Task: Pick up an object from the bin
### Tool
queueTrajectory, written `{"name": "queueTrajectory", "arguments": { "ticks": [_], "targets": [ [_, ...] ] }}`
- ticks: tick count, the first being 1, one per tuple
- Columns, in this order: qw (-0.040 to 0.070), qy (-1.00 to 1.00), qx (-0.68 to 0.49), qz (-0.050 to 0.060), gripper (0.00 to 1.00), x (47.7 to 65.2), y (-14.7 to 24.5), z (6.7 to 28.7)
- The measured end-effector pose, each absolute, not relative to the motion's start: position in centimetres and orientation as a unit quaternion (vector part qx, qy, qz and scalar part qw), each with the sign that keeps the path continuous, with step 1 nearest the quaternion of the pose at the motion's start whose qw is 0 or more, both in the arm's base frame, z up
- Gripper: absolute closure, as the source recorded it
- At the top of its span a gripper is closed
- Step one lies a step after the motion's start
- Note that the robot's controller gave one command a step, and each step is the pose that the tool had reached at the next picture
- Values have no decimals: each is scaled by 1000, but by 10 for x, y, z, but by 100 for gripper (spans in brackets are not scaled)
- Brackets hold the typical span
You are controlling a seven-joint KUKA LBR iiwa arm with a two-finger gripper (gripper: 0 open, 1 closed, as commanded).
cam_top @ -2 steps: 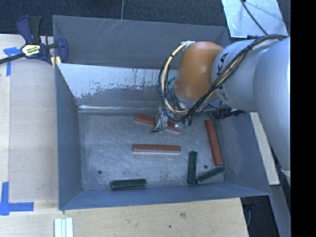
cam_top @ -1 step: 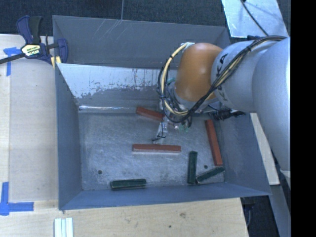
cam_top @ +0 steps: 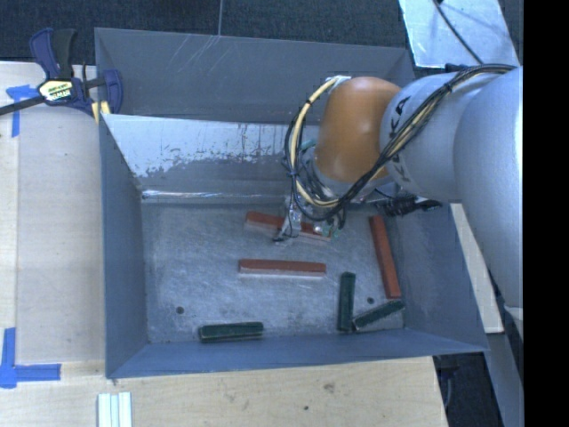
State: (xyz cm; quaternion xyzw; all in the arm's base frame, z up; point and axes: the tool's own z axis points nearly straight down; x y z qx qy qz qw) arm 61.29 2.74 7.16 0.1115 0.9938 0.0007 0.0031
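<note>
- Red-brown bar (cam_top: 262, 221), the one at the gripper (cam_top: 290, 229): where does it lie?
- Flat on the floor of the bin (cam_top: 120, 238), toward the far wall. The gripper tip is down right at its middle. One end sticks out to the view's left of the tip, the other to the right.
- Gripped?
- Can't tell. The tip is dark and cluttered, so whether it is open or closed, or has the bar clamped, doesn't read.
- OK, the rest, big to small.
- Grey arm (cam_top: 462, 140) comes in from the view's right, above the gripper. Orange cover (cam_top: 351, 136) sits on the wrist straight over the tip, with yellow and black cables (cam_top: 300, 127) looped round it.
- Loose things?
- Second red-brown bar (cam_top: 282, 268) lies just nearward of the tip, roughly parallel to the first and apart from it. Third red-brown bar (cam_top: 385, 256) is off to the tip's right, running near-to-far. Three dark green bars are well nearward. Left green bar (cam_top: 230, 331) lies by the near wall. Upright green bar (cam_top: 345, 302) and slanted green bar (cam_top: 380, 312) meet in a V at the near-right corner.
</note>
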Motion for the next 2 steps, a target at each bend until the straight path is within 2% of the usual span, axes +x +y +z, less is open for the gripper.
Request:
{"name": "queueTrajectory", "arguments": {
  "ticks": [1,2],
  "targets": [
    [6,993,116,1,100,628,24,169],
    [7,994,113,0,100,620,-14,261]
  ]
}}
